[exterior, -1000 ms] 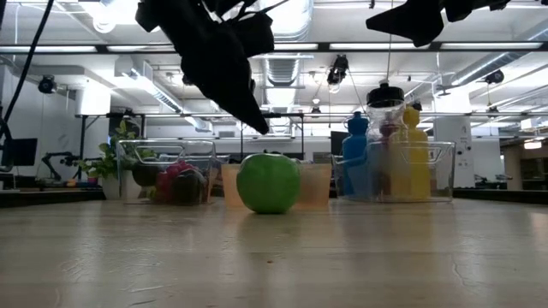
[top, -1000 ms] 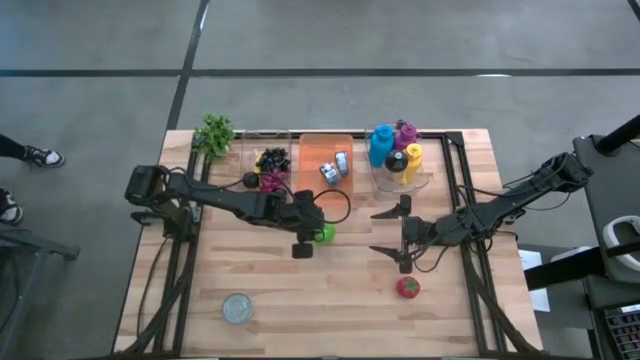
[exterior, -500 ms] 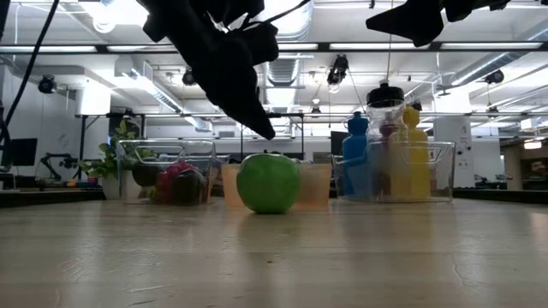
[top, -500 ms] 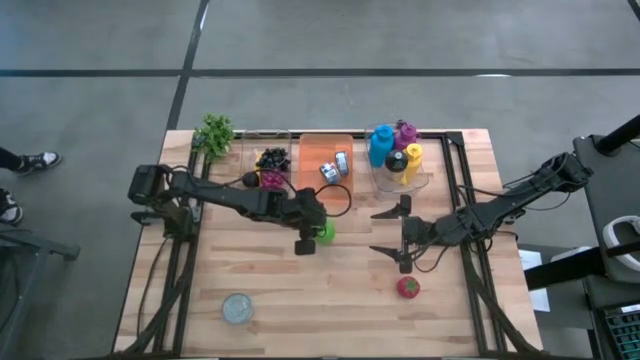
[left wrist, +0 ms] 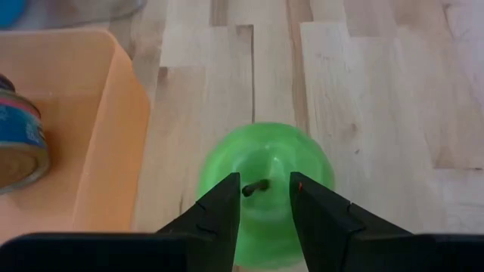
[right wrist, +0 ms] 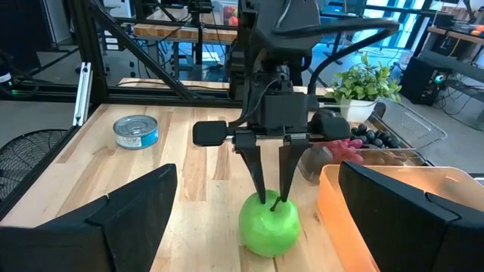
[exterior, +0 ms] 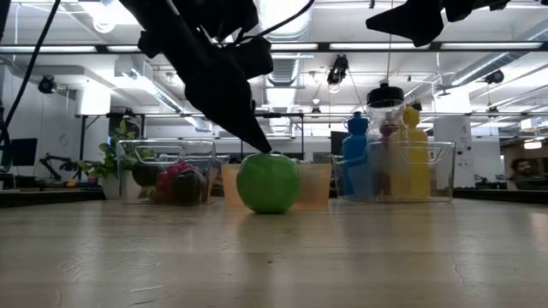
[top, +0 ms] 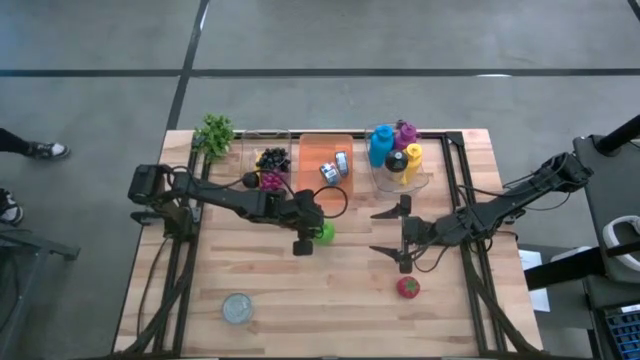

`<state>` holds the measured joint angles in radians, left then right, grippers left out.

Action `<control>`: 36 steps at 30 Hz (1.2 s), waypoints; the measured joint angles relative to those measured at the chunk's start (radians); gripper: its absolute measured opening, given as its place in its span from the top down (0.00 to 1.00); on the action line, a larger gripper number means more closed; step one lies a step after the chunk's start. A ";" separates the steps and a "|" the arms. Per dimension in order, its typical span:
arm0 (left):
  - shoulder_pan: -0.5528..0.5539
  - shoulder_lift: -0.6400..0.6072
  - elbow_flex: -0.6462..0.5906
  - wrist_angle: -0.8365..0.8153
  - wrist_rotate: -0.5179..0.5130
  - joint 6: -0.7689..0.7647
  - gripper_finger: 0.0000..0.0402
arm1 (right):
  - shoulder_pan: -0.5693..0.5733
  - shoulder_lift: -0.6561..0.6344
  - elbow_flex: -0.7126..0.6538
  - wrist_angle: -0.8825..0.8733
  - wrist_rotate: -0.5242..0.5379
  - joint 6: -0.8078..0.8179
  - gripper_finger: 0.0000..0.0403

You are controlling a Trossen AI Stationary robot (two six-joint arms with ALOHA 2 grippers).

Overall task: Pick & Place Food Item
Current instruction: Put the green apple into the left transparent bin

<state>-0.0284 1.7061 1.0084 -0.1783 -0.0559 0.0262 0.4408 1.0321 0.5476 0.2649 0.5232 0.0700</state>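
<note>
Left wrist view, left tool (left wrist: 265, 200) straddling green apple (left wrist: 265, 162) stem, orange bin (left wrist: 106, 136) edge beside

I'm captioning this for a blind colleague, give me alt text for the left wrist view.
The left end effector points down at a green apple on the wooden table, its two dark fingers narrowly apart either side of the stem. An orange bin holding a tin can sits beside the apple.

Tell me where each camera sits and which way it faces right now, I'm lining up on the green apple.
High: overhead, straight down; both arms, left gripper over green apple.
Low: table height, level across; left arm's tips at the apple.
Left wrist: looks down past its jaws, narrowly parted around the apple's stem.
Right wrist: faces across the table toward the left arm; right gripper wide open.
All four share the apple.
</note>
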 joint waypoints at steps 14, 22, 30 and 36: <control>0.000 -0.001 0.000 0.011 0.001 0.052 0.76 | 0.000 0.000 0.000 0.000 0.000 -0.002 0.09; 0.000 -0.001 0.000 0.000 0.002 0.070 0.95 | 0.000 0.000 0.000 0.000 0.000 0.001 0.09; 0.000 -0.002 0.000 -0.002 0.002 0.076 0.99 | 0.000 0.000 0.000 0.000 0.000 0.000 0.09; 0.000 -0.002 0.000 -0.005 0.002 0.078 1.00 | 0.000 0.000 0.000 0.000 0.000 -0.002 0.09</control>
<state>-0.0288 1.7046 1.0084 -0.1829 -0.0544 0.1047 0.4408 1.0321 0.5476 0.2649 0.5235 0.0685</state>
